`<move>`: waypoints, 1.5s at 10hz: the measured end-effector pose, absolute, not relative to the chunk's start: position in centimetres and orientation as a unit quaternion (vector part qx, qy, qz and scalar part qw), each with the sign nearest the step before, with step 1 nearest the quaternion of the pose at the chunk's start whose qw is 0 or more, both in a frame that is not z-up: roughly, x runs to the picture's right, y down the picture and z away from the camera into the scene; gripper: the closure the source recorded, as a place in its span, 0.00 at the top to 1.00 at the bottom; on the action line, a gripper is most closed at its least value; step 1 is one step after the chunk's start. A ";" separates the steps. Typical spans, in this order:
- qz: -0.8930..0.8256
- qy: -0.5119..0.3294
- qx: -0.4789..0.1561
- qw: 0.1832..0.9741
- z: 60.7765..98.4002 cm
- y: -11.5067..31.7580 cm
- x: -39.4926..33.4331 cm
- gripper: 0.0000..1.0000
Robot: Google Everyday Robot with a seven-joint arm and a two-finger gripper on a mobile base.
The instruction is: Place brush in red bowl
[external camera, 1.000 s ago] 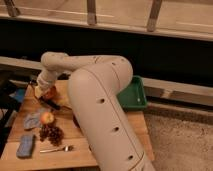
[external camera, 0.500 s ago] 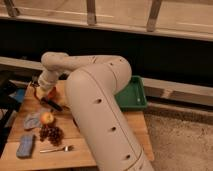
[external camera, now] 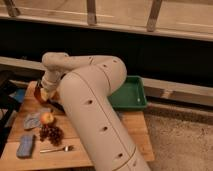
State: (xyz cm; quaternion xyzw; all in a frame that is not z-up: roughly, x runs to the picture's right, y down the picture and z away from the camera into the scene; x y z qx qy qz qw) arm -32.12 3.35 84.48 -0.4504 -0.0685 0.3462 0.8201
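My gripper (external camera: 44, 93) is at the far left of the wooden table (external camera: 135, 125), at the end of the big white arm (external camera: 90, 100). It hangs over a reddish bowl (external camera: 36, 93) that is mostly hidden behind it. A dark brush (external camera: 56, 106) pokes out just below the gripper, slanting down to the right against the arm. The gripper holds it.
A green tray (external camera: 128, 95) sits at the back right of the table. An apple (external camera: 47, 118), a grey cloth (external camera: 31, 120), dark grapes (external camera: 52, 134), a blue sponge (external camera: 25, 147) and a fork (external camera: 56, 149) lie at the front left. A dark chair (external camera: 7, 100) stands to the left.
The gripper has shifted slightly right and down over the bowl. The other things on the table have not moved.
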 end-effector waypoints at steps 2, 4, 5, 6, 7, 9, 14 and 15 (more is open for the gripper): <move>0.350 -0.052 -0.456 0.817 85.5 3.4 -31.0 0.16; 0.347 -0.047 -0.460 0.816 86.3 3.1 -31.0 0.32; 0.342 -0.052 -0.460 0.818 86.7 2.5 -31.2 0.43; 0.330 -0.059 -0.461 0.821 86.9 2.0 -32.3 0.55; 0.321 -0.067 -0.462 0.824 87.1 1.5 -33.6 0.65; 0.309 -0.080 -0.460 0.829 86.9 0.5 -34.9 0.79; 0.316 -0.086 -0.437 0.837 85.4 -1.1 -33.4 0.80; 0.325 -0.084 -0.429 0.839 85.1 -1.4 -32.5 0.80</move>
